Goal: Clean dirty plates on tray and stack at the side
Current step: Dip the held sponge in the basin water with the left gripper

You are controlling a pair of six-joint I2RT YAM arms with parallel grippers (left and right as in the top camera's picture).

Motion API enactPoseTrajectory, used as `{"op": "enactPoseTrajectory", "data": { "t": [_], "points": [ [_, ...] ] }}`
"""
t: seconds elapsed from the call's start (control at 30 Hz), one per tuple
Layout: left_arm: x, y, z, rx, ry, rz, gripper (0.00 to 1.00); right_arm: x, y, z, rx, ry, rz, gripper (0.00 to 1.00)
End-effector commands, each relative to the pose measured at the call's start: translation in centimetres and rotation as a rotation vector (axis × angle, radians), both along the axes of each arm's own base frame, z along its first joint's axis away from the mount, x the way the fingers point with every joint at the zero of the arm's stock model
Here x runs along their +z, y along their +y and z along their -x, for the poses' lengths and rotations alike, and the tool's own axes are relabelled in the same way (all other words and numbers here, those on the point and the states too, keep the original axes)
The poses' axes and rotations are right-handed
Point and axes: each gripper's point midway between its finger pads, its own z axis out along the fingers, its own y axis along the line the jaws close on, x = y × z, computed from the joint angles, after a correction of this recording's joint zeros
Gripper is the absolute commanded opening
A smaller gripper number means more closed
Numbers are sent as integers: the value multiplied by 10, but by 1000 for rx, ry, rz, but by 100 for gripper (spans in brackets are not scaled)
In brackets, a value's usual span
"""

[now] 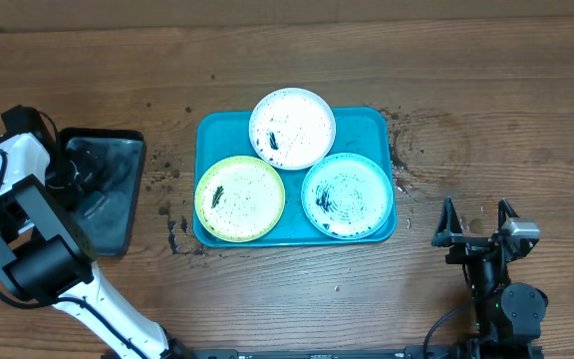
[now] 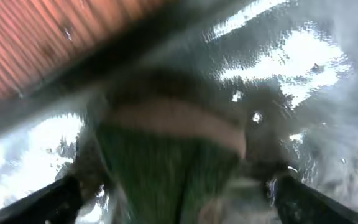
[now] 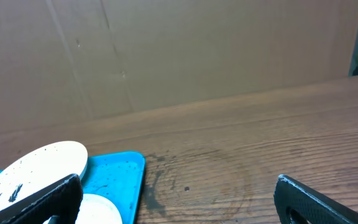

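Observation:
Three dirty plates lie on the turquoise tray (image 1: pixel 365 126): a white plate (image 1: pixel 293 127) at the back, a lime-green plate (image 1: pixel 239 197) front left, a light blue plate (image 1: pixel 347 194) front right, all speckled black. My left gripper (image 1: pixel 76 165) is down in the black tray (image 1: pixel 108 214) at the left. In the blurred left wrist view its fingers (image 2: pixel 173 196) are spread wide on either side of a green and tan sponge (image 2: pixel 166 149). My right gripper (image 1: pixel 476 224) is open and empty, to the right of the turquoise tray. The right wrist view shows the white plate (image 3: pixel 36 168) and the tray's corner (image 3: pixel 120 177).
Black grime specks dot the wooden table left of the turquoise tray (image 1: pixel 172 224) and by its right edge (image 1: pixel 399 150). The black tray looks wet and shiny (image 2: pixel 303 56). A brown cardboard wall (image 3: pixel 197 50) stands behind the table.

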Motion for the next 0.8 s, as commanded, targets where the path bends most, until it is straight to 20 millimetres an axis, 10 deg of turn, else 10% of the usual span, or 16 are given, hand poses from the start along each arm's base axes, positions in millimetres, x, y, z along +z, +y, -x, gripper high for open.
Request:
{"op": "enactPoseTrajectory", "data": {
  "t": [0.0,0.1,0.33,0.47,0.53,0.6,0.63,0.77],
  "points": [
    [-5,-22,1,-7,-2,120,100,-2,-1,0,-7,-4,-2,100],
    [-5,-24,7,-6,24,130,84,-2,-1,0,-7,-4,-2,100],
    [-5,-24,8,-5,28,128,14,-2,-1,0,-7,-4,-2,100],
    [-5,-23,7,-5,22,123,4,-2,-1,0,-6,-4,-2,100],
    [-5,-20,4,-5,10,109,21,-2,-1,0,-6,-4,-2,100],
    [-5,-12,0,-4,-1,70,84,-2,-1,0,-7,-4,-2,100],
    [-5,-5,-2,-3,-4,36,100,-2,-1,0,-7,-4,-2,100],
    [-3,20,-3,9,10,-96,100,-2,-1,0,-7,-4,-2,100]
  ]
}}
